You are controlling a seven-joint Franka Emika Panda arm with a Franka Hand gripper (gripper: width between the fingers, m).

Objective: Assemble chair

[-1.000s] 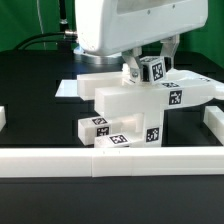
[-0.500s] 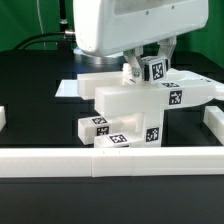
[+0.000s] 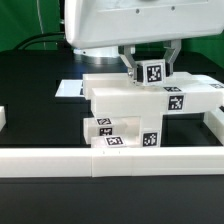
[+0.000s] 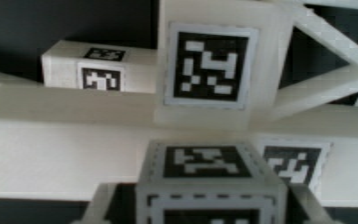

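My gripper [image 3: 150,66] is shut on a small white square nut [image 3: 153,72] with a black-and-white tag, holding it right on top of the chair's white part-built body [image 3: 120,100]. The body is blocky and carries tags on its side [image 3: 172,100] and lower blocks [image 3: 150,140]. In the wrist view the nut [image 4: 206,175] sits between my two fingers [image 4: 114,205], directly over a flat tagged panel [image 4: 211,65] and a cross-braced frame [image 4: 327,75]. Whether the nut is seated in the body is hidden.
A long low white rail [image 3: 60,162] runs along the front, with more rail pieces at the exterior view's left [image 3: 3,118] and right [image 3: 214,124]. The marker board [image 3: 68,88] lies behind the chair. Another tagged white block [image 4: 91,68] shows in the wrist view.
The arm's wrist has turned, and the chair body has turned to face the camera more squarely. The nut stays in my grip.
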